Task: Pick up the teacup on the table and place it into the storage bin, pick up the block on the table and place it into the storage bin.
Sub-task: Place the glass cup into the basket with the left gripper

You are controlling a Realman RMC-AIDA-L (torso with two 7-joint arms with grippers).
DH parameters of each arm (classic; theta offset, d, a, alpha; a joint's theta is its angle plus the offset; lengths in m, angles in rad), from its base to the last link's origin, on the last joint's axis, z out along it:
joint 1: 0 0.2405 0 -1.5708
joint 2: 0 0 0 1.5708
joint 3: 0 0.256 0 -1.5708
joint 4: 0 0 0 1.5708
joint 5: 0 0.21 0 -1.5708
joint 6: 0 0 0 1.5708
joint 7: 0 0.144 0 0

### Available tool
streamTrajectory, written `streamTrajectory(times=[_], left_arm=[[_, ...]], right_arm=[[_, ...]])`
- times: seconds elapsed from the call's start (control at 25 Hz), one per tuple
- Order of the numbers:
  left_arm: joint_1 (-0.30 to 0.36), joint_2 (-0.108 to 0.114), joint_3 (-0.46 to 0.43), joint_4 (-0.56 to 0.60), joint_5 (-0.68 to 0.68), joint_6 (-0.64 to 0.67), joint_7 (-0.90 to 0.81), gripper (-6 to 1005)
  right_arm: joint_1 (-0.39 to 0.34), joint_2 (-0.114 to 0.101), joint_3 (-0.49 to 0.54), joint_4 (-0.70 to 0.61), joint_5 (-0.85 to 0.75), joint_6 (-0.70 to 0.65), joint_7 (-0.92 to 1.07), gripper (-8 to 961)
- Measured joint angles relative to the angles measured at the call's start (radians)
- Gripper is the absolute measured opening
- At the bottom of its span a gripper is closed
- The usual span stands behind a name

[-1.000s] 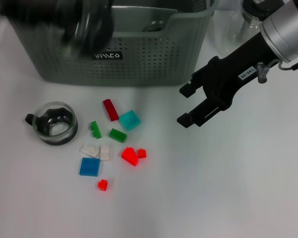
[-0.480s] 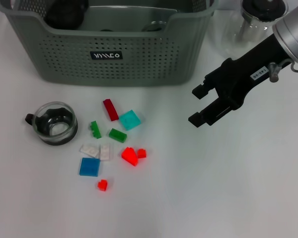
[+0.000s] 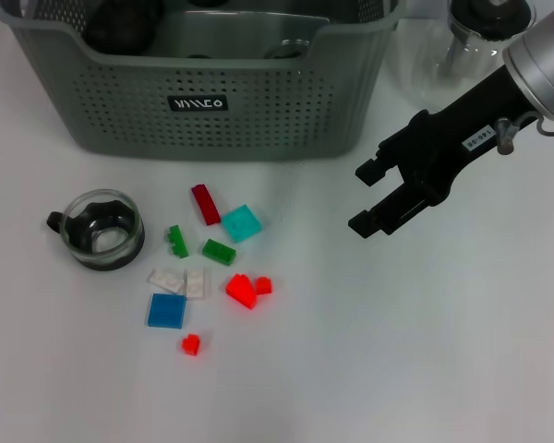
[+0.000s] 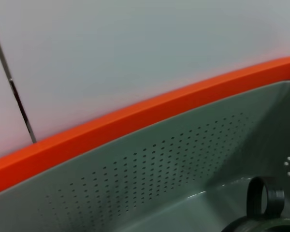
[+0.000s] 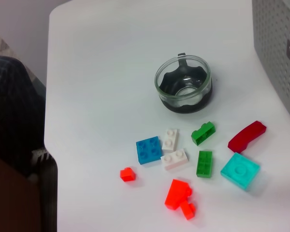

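Hovering spread apart as before, the right tool point(image 3: 380, 196) has barely shifted beside the storage bin point(image 3: 258, 111).

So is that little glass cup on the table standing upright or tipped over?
Upright: the teacup sits mouth-up on the table, empty.

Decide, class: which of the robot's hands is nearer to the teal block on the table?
The right hand. It hovers open over the table, off to the right of the teal block. The left hand is out of sight; its wrist camera looks into the storage bin beyond the blocks.
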Motion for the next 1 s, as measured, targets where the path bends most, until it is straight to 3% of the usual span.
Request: streamTrajectory(times=[0.28,0.56,1.0], left_arm=[[0.005,-0.042,0.053,-0.018,0.057,-0.093,-0.025,48],[0.007,-0.069,0.063,-0.020,0.103,-0.132,-0.025,51],[0.012,-0.085,0.075,-0.022,0.107,-0.169,-0.018,87]], right_arm=[[0.001,0.004,-0.006,0.008,0.000,0.022,0.000,854],[0.002,0.006,-0.008,0.016,-0.004,0.030,0.000,854],[0.006,0.012,-0.008,0.018,-0.013,0.047,-0.003,855]])
